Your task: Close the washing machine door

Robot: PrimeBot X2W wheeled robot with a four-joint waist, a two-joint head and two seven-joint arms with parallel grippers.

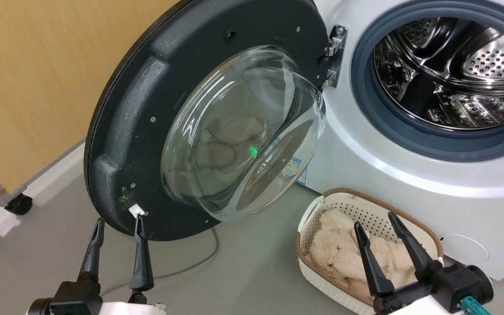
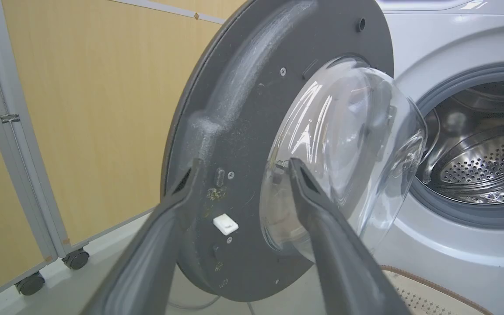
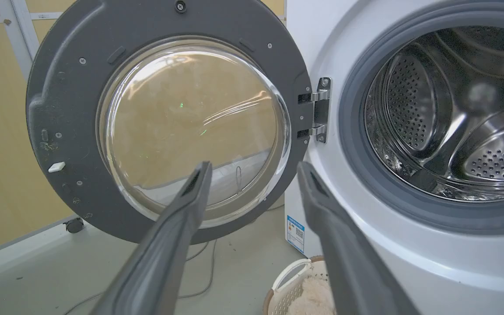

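So the washing machine door (image 1: 147,109), a big round dark grey plastic disc with a clear bulging glass bowl (image 1: 234,140) in its middle, is swung wide open. It sits off to the left of the opening with its inner face showing, and hangs on a metal hinge (image 1: 336,54) at its right edge. There's a small white latch tab (image 1: 137,211) near the rim, opposite the hinge. The washing machine (image 1: 387,175) is a large white front-loader, and its round opening is uncovered. A grey rubber gasket (image 1: 363,87) rings the shiny perforated steel drum (image 1: 475,65). There's a little blue label (image 3: 295,227) low on the front, by the left corner
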